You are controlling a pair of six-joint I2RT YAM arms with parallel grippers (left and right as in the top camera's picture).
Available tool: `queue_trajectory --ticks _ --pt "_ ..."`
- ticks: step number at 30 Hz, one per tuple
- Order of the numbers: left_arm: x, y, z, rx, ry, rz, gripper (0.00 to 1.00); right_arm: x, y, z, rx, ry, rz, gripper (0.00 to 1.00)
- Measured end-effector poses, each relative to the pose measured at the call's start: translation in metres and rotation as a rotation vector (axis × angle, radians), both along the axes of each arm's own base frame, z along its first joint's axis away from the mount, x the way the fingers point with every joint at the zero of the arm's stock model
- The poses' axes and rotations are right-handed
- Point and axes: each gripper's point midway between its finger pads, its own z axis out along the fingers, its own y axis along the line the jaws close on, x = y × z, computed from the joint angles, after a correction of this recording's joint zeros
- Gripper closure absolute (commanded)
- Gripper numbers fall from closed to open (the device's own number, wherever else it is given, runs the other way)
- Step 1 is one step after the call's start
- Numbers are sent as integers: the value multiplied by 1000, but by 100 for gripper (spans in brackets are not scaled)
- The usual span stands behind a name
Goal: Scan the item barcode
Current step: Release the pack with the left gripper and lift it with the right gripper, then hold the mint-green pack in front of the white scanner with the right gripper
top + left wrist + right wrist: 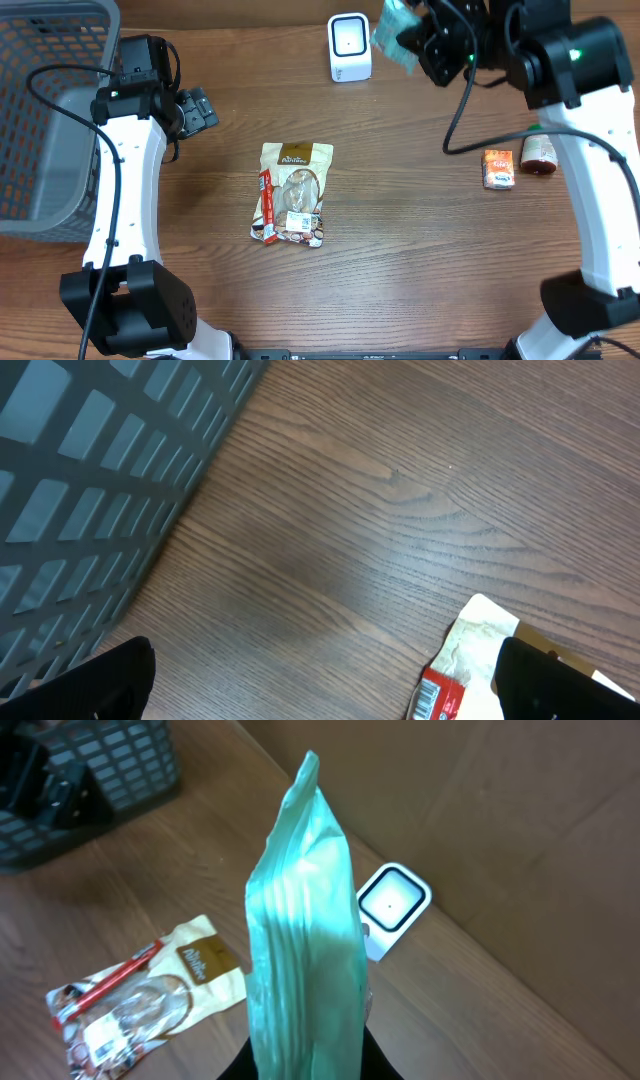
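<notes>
Right claw [412,40] grasps upright teal plastic pouch [305,940] just beside white box-shaped scanner [350,47]; left claw [203,108] released, well apart.

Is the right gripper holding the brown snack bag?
No: the right gripper is shut on a teal pouch, while the brown snack bag lies on the table.

table [420,250]: brown wood, visible grain, smooth, low sheen | basket [40,100]: grey plastic lattice, matt | teal pouch [300,940]: thin plastic film, creased, soft gloss | snack bag [292,192]: tan paper-look front, possibly a clear glossy window | scanner [349,47]: white smooth plastic, glossy face | arm shells [125,190]: white plastic, smooth, slightly glossy
</notes>
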Motion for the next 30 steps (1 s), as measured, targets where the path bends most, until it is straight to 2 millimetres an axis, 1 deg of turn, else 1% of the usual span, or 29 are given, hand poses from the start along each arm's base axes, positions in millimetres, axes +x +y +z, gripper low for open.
queue_trajectory --ticks 1,5,7,8,9,11,13,16,19,21,23,25,27,28,30 --pt "0 0 0 0 0 0 0 5 1 -1 -2 -4 0 97" --pt "0 0 0 0 0 0 0 29 9 -32 -36 28 14 97" --pt "0 0 0 0 0 0 0 41 13 -57 -73 51 41 97" --pt "0 0 0 0 0 0 0 53 18 -79 -102 59 65 96" --pt "0 0 0 0 0 0 0 61 20 -93 -117 65 74 97" --pt "0 0 0 0 0 0 0 79 26 -112 -136 46 84 96" --pt "0 0 0 0 0 0 0 95 31 -125 -157 15 82 97" --pt "0 0 0 0 0 0 0 113 38 -127 -180 -58 61 97" --pt "0 0 0 0 0 0 0 132 54 -117 -216 -187 30 97" --pt "0 0 0 0 0 0 0 137 62 -115 -244 -236 24 97" --pt "0 0 0 0 0 0 0 141 70 -118 -286 -277 19 97" --pt "0 0 0 0 0 0 0 147 78 -125 -332 -317 14 97" --pt "0 0 0 0 0 0 0 154 85 -141 -399 -341 10 97" --pt "0 0 0 0 0 0 0 163 86 -149 -431 -368 -9 97" --pt "0 0 0 0 0 0 0 173 83 -156 -463 -393 -43 97"
